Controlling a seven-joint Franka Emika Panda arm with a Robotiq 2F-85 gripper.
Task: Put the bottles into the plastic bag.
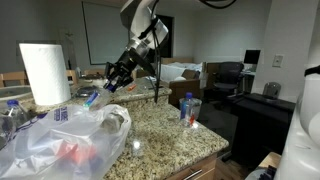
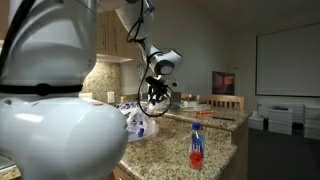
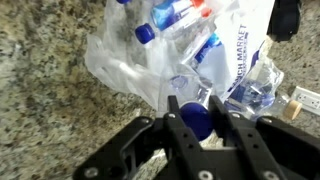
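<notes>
1. Arm comes down from above with the wrist tilted; gripper (image 1: 118,76) is well above the counter (image 1: 160,125), just beside the plastic bag (image 1: 70,140).
2. Jaws are pinched narrow on the held bottle (image 3: 197,121) at its blue cap.
3. Bag lies crumpled with bottles inside (image 3: 165,25); a standing bottle (image 1: 190,108) is well apart.
4. Held bottle's body blurs into the film; the bag is cut off at the frame edge.

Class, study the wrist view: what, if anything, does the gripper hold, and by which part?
The gripper is shut on a small clear plastic bottle, its fingers clamping the bottle's blue cap end.
</notes>
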